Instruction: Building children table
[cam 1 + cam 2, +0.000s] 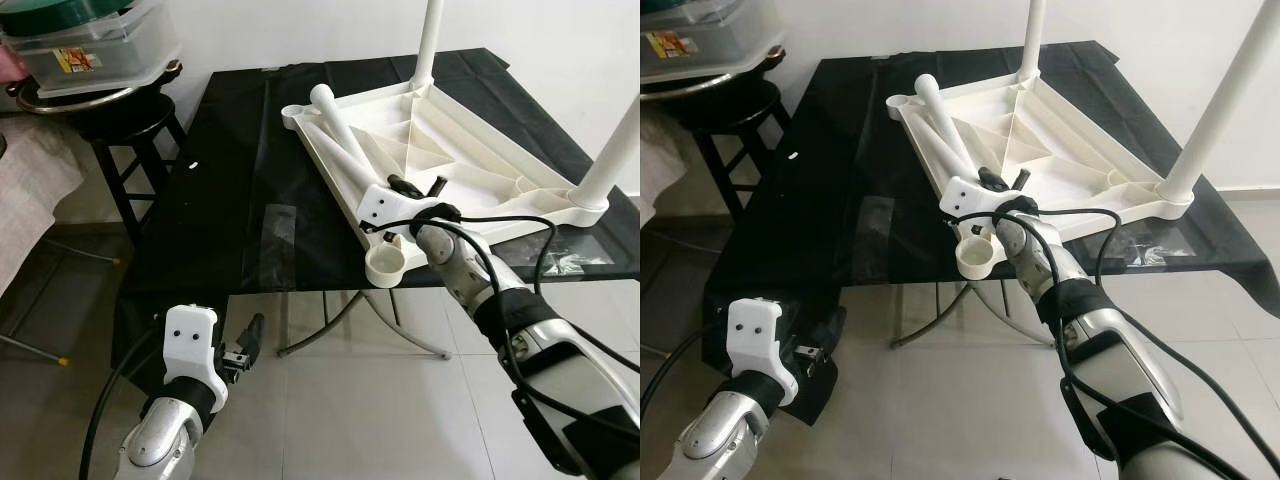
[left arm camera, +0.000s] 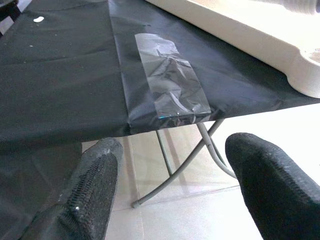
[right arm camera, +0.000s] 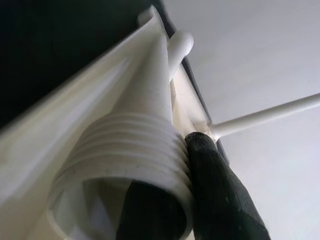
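Note:
The white children's table top (image 1: 470, 165) lies upside down on a black-covered table (image 1: 220, 190). Two white legs stand screwed into it, one at the far corner (image 1: 428, 40) and one at the right corner (image 1: 615, 150). A third, loose leg (image 1: 340, 135) lies slanted across the top's near-left part. My right gripper (image 1: 420, 187) is shut on that leg's threaded end (image 3: 130, 145), with one black finger (image 3: 220, 200) pressed against the outside of the thread. An empty round socket (image 1: 386, 266) sticks out at the near corner. My left gripper (image 1: 245, 345) hangs open and empty below the table's front edge.
A dark stool (image 1: 140, 130) at the back left carries a clear plastic container (image 1: 90, 50). A patch of clear tape (image 2: 170, 85) holds the black cover near the front edge. The table's grey metal legs (image 1: 380, 320) stand on pale floor tiles. Cloth (image 1: 30, 190) lies at far left.

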Motion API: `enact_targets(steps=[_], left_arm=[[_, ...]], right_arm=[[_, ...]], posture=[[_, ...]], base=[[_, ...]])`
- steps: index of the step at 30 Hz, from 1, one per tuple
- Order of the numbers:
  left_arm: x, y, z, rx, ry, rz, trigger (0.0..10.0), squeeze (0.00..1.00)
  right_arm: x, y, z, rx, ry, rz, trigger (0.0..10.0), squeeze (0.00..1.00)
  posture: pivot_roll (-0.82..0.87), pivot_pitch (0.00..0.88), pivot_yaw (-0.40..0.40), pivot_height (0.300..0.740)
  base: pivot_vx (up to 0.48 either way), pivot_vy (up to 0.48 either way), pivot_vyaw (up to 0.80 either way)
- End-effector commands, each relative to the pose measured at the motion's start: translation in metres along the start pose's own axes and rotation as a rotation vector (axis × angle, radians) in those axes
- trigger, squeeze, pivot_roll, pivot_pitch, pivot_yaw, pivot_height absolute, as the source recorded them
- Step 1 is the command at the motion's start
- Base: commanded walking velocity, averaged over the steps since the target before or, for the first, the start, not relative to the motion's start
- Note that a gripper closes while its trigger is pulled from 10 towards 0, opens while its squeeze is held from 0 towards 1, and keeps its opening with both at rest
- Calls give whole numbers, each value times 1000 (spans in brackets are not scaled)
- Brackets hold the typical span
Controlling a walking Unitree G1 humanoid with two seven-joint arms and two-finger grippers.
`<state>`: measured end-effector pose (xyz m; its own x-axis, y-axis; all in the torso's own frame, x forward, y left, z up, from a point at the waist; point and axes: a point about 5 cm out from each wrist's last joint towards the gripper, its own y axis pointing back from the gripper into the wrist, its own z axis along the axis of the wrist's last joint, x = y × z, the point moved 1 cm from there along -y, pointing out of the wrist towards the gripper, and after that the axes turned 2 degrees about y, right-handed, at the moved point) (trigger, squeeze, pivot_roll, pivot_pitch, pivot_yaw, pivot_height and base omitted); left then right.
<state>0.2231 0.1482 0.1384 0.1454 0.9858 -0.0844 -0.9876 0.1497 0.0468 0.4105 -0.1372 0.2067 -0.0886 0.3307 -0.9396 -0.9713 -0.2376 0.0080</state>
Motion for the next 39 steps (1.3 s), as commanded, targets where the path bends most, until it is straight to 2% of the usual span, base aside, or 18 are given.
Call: enact_targets(steps=[1, 13, 14, 15, 18, 20, 21, 23, 25, 26, 27, 28, 29, 30, 33, 34, 37, 39], left_arm=[[0, 2, -3, 18, 6, 4, 10000, 0], [5, -1, -2, 7, 1, 6, 10000, 0], [8, -5, 5, -21, 24, 7, 10000, 0], [11, -14, 28, -107, 115, -23, 10000, 0], [12, -20, 48, -178, 185, -67, 10000, 0], [9, -27, 96, -350, 341, -222, 10000, 0], [9, -27, 96, -350, 341, -222, 10000, 0], [5, -28, 135, -495, 457, -369, 10000, 0], [5, -28, 135, -495, 457, -369, 10000, 0], [4, -28, 153, -564, 505, -449, 10000, 0], [4, -28, 153, -564, 505, -449, 10000, 0], [0, -27, 176, -650, 611, -591, 10000, 1000], [0, -27, 176, -650, 611, -591, 10000, 1000], [-3, -25, 181, -673, 641, -651, 10000, 1000], [-6, -23, 184, -685, 657, -703, 10000, 1000], [-10, -19, 187, -698, 670, -766, 10000, 1000], [-15, -10, 196, -711, 737, -900, 10000, 1000], [-14, -8, 198, -711, 759, -925, 10000, 1000]], right_arm=[[-15, -1, 6, -35, -21, -79, 0, 0], [-63, 4, 10, -120, -107, -316, 0, 0], [-78, 7, 15, -172, -187, -366, 0, 0], [-101, 12, 26, -281, -428, -392, 0, 0], [-118, 18, 33, -389, -619, -398, 0, 0], [-144, 29, 44, -643, -1080, -265, 0, 0], [-144, 29, 44, -643, -1080, -265, 0, 0], [-159, 48, 54, -899, -1295, -59, 0, 0], [-159, 48, 54, -899, -1295, -59, 0, 0], [-163, 63, 60, -1028, -1310, 48, 0, 0], [-163, 63, 60, -1028, -1310, 48, 0, 0], [-155, 81, 64, -1131, -1242, 241, 1490, 0], [-155, 81, 64, -1131, -1242, 241, 1490, 0], [-143, 83, 65, -1120, -1197, 311, 3569, 0], [-131, 85, 65, -1106, -1162, 369, 3569, 0], [-111, 92, 67, -1097, -1102, 477, 10000, 0], [-66, 111, 66, -1085, -1035, 733, 10000, 0], [-59, 115, 65, -1071, -1040, 780, 10000, 0]], posture=[[-8, 139, 47, 740], [-10, 105, 50, 740], [-13, 93, 49, 740], [-13, 68, 50, 740], [-14, 62, 51, 740], [-19, 49, 58, 740], [-19, 49, 58, 740], [-27, 28, 67, 740], [-27, 28, 67, 740], [-31, 22, 69, 740], [-31, 22, 69, 740], [-47, 9, 78, 740], [-47, 9, 78, 740], [-52, 4, 77, 740], [-52, 4, 76, 740], [-52, 0, 73, 740], [-46, 0, 69, 740], [-46, 0, 69, 740]], base=[[0, 0, 0], [0, 0, 0], [0, 0, 0], [0, 0, 0], [0, 0, 0], [0, 0, 0], [0, 0, 0], [0, 0, 0], [0, 0, 0], [0, 0, 0], [0, 0, 0], [0, 0, 0], [0, 0, 0], [0, 0, 0], [0, 0, 0], [0, 0, 0], [0, 0, 0], [0, 0, 0]])
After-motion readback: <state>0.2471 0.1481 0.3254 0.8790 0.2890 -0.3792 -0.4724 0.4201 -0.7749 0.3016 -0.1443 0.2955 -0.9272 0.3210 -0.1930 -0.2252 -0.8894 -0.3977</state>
